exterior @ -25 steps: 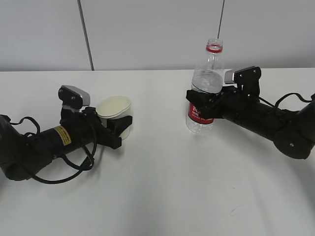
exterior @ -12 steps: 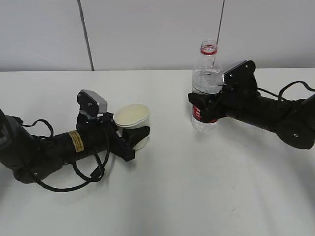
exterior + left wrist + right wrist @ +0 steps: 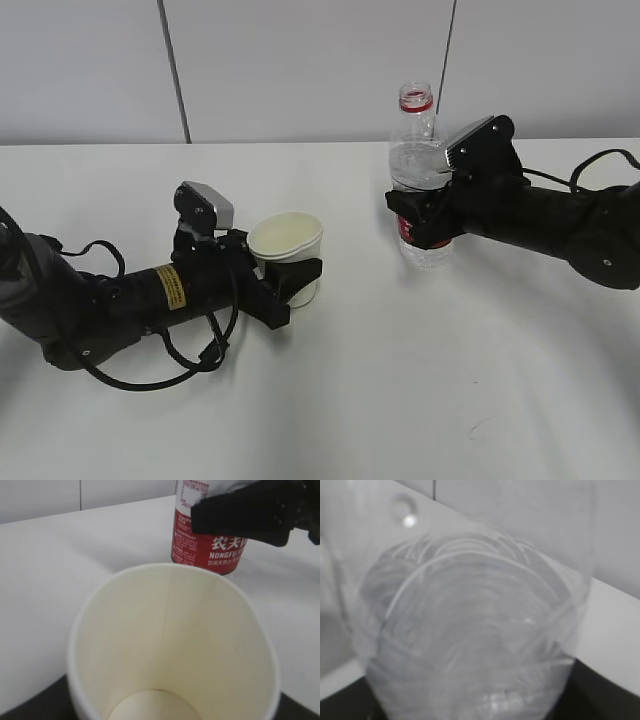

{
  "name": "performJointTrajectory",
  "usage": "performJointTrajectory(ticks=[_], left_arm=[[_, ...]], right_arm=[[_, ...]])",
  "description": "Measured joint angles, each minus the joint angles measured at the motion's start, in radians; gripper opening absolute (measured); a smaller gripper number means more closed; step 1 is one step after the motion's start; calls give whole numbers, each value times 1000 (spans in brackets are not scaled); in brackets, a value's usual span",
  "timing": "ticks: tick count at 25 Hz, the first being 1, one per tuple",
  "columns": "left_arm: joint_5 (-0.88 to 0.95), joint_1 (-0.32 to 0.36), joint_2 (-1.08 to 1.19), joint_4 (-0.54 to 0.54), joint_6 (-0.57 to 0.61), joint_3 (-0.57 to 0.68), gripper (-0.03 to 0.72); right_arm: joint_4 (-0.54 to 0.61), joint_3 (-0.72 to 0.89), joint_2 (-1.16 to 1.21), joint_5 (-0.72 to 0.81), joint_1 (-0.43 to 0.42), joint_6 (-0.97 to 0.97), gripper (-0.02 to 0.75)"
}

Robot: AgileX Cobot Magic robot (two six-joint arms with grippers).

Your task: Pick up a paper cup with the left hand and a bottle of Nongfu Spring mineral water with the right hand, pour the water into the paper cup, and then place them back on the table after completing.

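Left hand [image 3: 290, 280] clamped on paper cup [image 3: 288, 250], upright, empty, over bench [image 3: 400, 380]. Right hand [image 3: 425, 215] gripping Nongfu bottle [image 3: 420, 180] at red label, uncapped. Thin cup likely crushes easily; bottle soft-walled, probably slick. Best gripped mid-body, lightly.

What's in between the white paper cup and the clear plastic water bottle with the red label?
Only bare white table between the white paper cup and clear red-labelled bottle, in the exterior view.
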Motion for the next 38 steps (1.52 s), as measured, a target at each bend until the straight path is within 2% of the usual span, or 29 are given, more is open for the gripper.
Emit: performJointTrajectory(ticks=[6,19,27,33,38], left_arm=[[0,-4,0,7,-27,-19,401],[0,-4,0,113,-88,-68,401],[1,-4,0,109,-92,-71,401],[17,-4,0,110,-97,-90,401],[28,-4,0,110,-98,-91,401]], right_arm=[[-40,-2,-29,67,0,-6,437],[-123,-91,-46,269,49,-97,437],[-200,-100,-79,360,54,-139,437],[-211,-100,-108,371,56,-186,437],[-245,-140,-109,450,67,-200,437]])
